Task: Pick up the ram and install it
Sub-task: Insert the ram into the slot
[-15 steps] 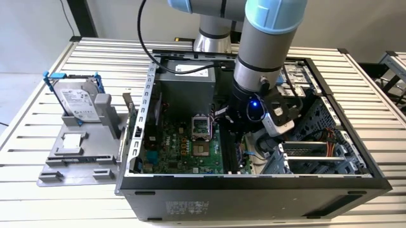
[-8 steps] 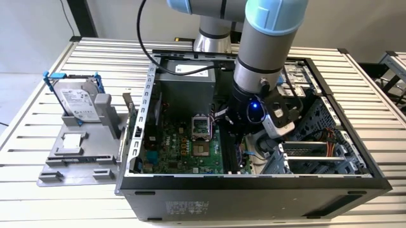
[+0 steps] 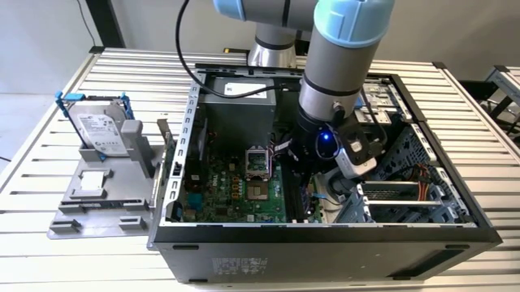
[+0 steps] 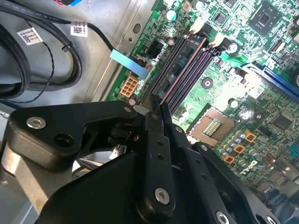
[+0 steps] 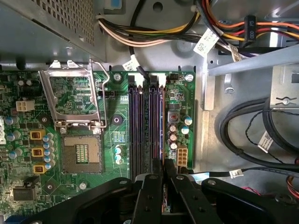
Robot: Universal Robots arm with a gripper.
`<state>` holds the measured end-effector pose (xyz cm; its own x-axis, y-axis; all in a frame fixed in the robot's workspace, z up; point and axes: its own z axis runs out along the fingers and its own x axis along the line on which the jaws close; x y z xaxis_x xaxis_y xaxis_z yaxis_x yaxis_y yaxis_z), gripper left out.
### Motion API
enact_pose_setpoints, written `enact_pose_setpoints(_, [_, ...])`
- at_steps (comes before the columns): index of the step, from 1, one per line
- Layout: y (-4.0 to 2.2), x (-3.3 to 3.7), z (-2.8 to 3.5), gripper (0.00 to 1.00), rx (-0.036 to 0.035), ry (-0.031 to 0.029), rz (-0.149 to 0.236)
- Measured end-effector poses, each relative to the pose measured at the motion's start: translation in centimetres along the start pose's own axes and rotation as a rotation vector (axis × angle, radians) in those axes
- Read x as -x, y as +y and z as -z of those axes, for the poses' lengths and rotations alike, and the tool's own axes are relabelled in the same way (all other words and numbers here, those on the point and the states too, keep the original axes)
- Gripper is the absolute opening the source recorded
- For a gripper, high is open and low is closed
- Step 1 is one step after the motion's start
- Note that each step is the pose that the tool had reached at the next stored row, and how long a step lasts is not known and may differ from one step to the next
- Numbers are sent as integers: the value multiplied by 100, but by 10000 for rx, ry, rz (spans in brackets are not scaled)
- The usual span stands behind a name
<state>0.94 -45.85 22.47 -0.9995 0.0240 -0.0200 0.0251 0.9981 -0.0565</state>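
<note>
arm: reaching down inside the open computer case (image 3: 325,234) on the table (image 3: 97,255) | fingers (image 4: 156,140): pinched narrow on the ram (image 4: 180,70) at its near end | ram: standing on edge in the motherboard slots (image 5: 140,121), right of the CPU socket (image 5: 81,151) | hard drive (image 3: 101,131): outside, at exterior view's left
</note>
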Motion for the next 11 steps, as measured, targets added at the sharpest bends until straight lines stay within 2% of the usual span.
enact_pose_setpoints(11, [7, 17, -27, 0, -13, 16, 2])
